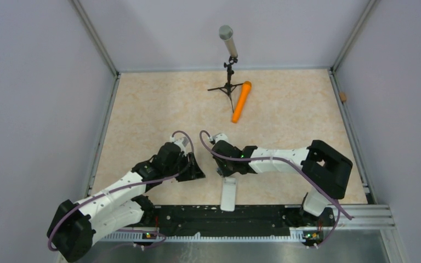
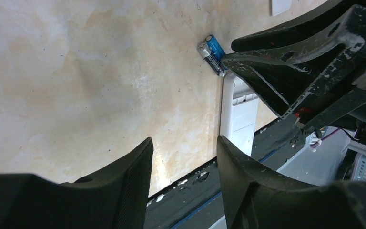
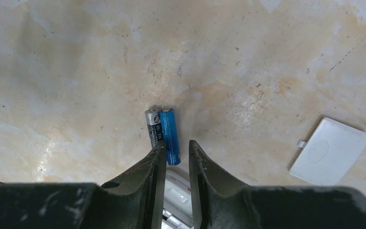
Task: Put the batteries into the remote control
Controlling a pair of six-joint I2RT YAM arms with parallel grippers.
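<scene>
The two batteries (image 3: 164,133) lie side by side on the table, one blue and one dark; the left wrist view shows the batteries (image 2: 212,50) too. My right gripper (image 3: 177,144) hangs just over their near ends, jaws narrowly open, nothing clamped. The blue battery's end lies in line with the gap. The white remote control (image 1: 228,193) lies near the front edge, back up; its open compartment end (image 3: 176,191) shows under my right fingers. My left gripper (image 2: 183,143) is open and empty, to the left of the remote (image 2: 238,119).
A loose white battery cover (image 3: 329,150) lies on the table beside the batteries. A long orange cylinder (image 1: 241,102) and a grey microphone (image 1: 226,37) on a black tripod stand at the back. The black base rail (image 1: 225,219) runs along the near edge.
</scene>
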